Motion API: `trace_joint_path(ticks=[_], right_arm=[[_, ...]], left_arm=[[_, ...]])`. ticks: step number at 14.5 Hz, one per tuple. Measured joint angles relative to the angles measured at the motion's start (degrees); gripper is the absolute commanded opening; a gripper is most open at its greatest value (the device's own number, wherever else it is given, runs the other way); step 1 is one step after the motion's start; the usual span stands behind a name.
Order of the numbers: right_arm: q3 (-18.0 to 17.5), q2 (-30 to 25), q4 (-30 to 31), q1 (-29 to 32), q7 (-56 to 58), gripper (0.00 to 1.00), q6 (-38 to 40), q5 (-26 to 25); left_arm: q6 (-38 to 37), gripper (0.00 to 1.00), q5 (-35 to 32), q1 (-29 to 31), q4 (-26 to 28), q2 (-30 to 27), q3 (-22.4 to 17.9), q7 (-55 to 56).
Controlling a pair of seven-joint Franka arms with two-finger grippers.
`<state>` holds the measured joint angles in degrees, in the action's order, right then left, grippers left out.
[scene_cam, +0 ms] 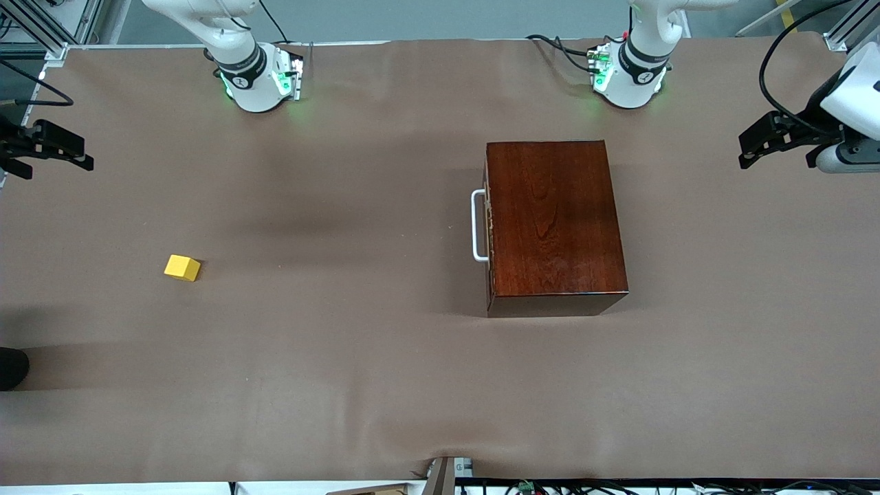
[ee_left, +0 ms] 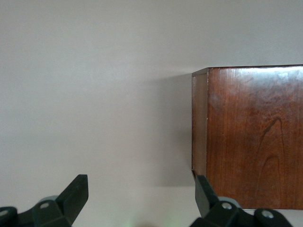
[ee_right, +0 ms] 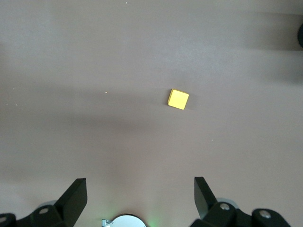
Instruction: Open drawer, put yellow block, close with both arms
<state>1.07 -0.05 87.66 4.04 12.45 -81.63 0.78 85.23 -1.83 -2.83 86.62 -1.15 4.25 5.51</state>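
The box (scene_cam: 554,227) sits on the brown tabletop (scene_cam: 344,357) toward the left arm's end, closer to the edge along the arms' bases than to the edge by the front camera. Its drawer (scene_cam: 489,230) is pushed fully in, and the white handle (scene_cam: 477,226) faces the right arm's end of the tabletop.

The block (scene_cam: 182,267) lies alone on the tabletop toward the right arm's end, well apart from the box and a little nearer to the front camera than the handle. Nothing touches it.

The left claw (scene_cam: 751,150) hangs over the tabletop's edge at the left arm's end, up in the air, its fingers (ee_left: 75,194) spread wide with nothing between them; its wrist view shows one side of the box (ee_left: 251,137).

The right claw (scene_cam: 75,158) hangs over the edge at the right arm's end, fingers (ee_right: 75,196) likewise spread wide and empty, with the block (ee_right: 178,99) lying on the cloth below it.
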Motion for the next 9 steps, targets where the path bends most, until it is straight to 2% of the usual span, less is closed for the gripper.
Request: trace_joint_path(ticks=[4, 9], right_arm=[[0.06, 0.02, 0.0, 0.33, -0.01, 1.0, -0.01, 0.0], [0.06, 0.16, 0.0, 0.83, 0.0, 1.0, 0.0, 0.0]], left_arm=[[0.0, 1.0, 0.09, -2.37, -1.27, 2.36, 3.04, 0.0], [0.1, 1.0, 0.09, -10.81, -5.11, 8.82, 5.13, 4.09]])
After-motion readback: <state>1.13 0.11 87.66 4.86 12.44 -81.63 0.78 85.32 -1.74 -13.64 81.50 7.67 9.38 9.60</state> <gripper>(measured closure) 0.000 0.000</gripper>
